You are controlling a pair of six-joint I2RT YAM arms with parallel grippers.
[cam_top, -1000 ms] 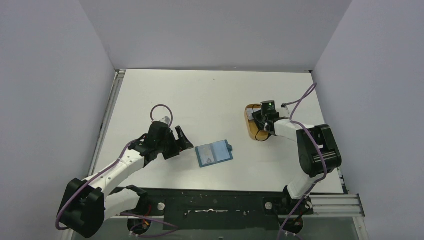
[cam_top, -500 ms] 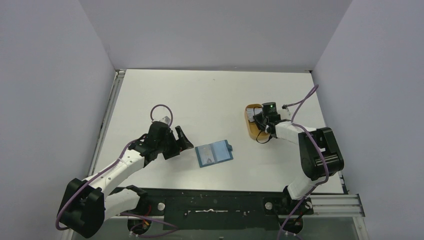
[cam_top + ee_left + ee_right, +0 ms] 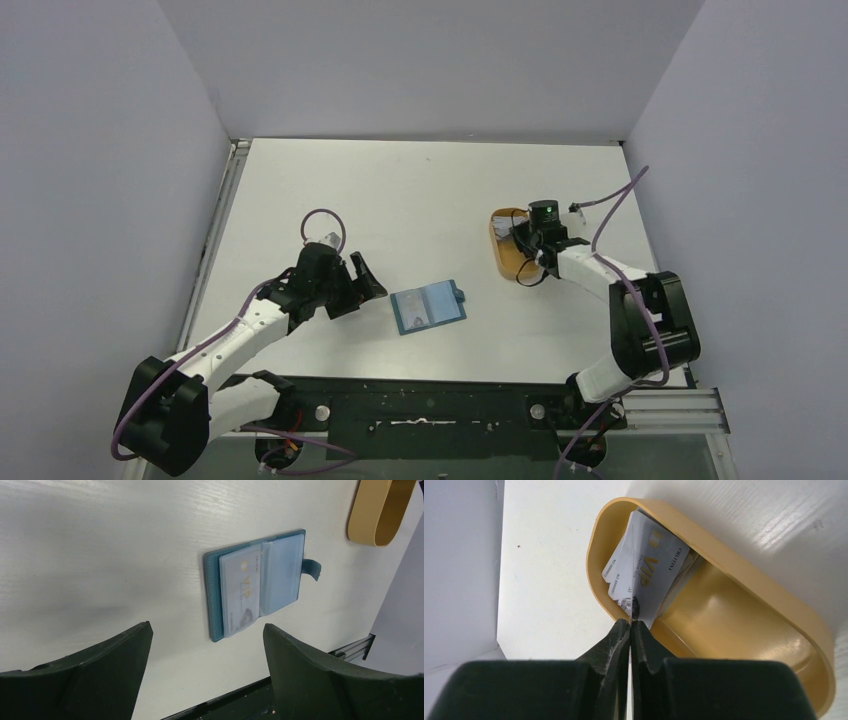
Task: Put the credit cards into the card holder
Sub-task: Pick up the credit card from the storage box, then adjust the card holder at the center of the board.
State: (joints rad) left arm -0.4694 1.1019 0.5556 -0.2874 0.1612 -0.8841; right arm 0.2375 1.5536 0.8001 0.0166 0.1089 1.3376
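The teal-blue card holder (image 3: 428, 307) lies open on the table, and the left wrist view shows it (image 3: 280, 570) with one whitish credit card (image 3: 241, 592) in its left clear sleeve. My left gripper (image 3: 368, 280) hovers just left of the holder, jaws wide open and empty (image 3: 207, 627). Several grey-silver credit cards (image 3: 649, 560) lean fanned against the end wall of the orange oval tray (image 3: 744, 580). My right gripper (image 3: 630, 621) is over that tray (image 3: 503, 258), fingers pressed together on the lower edge of one card.
The black rail at the table's near edge (image 3: 240, 700) runs just below the left fingers. The enclosure's right wall (image 3: 740, 200) stands close behind the right arm. White table surface (image 3: 420, 190) stretches beyond the holder toward the back wall.
The right gripper's fingers have closed at the cards in the tray, and the right arm's elbow has swung outward to the right. The left arm and the card holder have not moved.
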